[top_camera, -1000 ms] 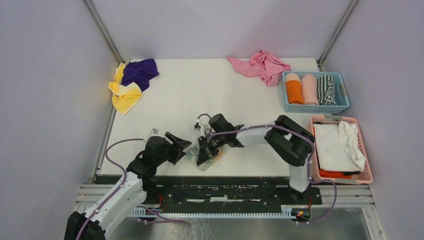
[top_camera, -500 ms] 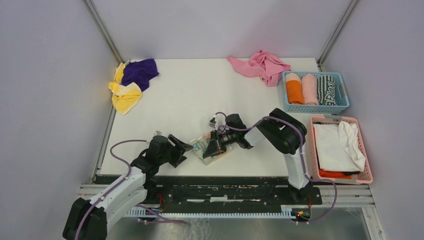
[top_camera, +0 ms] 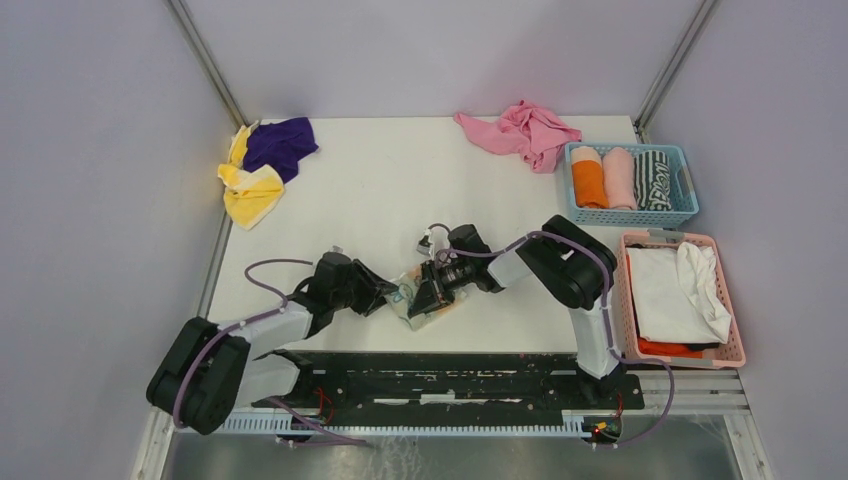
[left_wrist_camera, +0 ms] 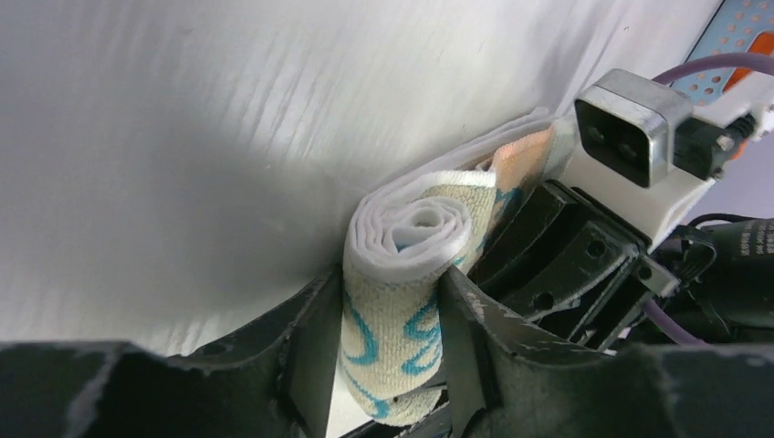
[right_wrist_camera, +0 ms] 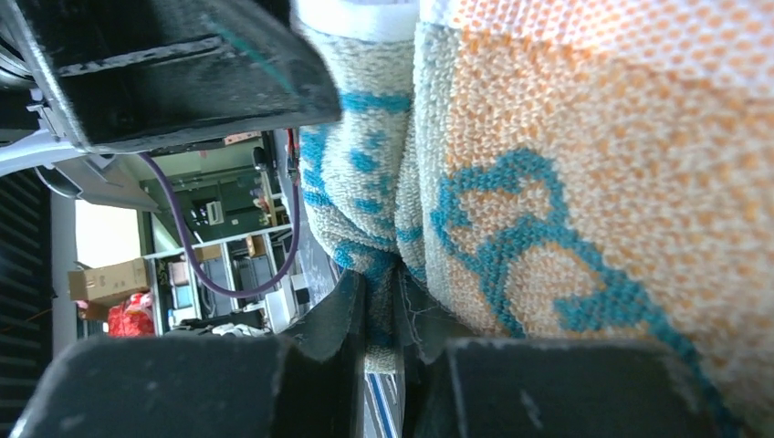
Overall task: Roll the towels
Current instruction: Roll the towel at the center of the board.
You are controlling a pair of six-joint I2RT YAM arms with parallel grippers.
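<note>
**Risk of an unravelling roll at the near edge**

Watching the teal-and-white towel point(left_wrist_camera: 411, 228) here, wound into a tight roll and lying on the white surface point(top_camera: 400, 180) close to its near edge, squeezed from both sides. Gripped at its open spiral end by the left tool point(top_camera: 388, 297), with fingers point(left_wrist_camera: 315, 347) pressed on either flank of the roll. Pinched further along by the right tool point(right_wrist_camera: 381, 319), closed on a thin fold of the same cloth.

Could go wrong quickly from here. Could spring loose if either grip lets go before the outer edge is tucked under, judging by how soft the layers look. Could telescope too, with the inner turns pushed out of one end, if pulled in opposite directions. Worth minding the crowding as well, with both tools packed tight around the roll: could knock together on any sideways shift.

As for pose: reaching in low from the left with the left arm, wrist tilted halfway down. Folding back at the elbow with the right arm, forearm running leftward and down to the roll. Leaves the yellow towel point(top_camera: 250, 192) and purple towel point(top_camera: 283, 143) heaped in the far left corner, well apart, not yet rolled.
</note>
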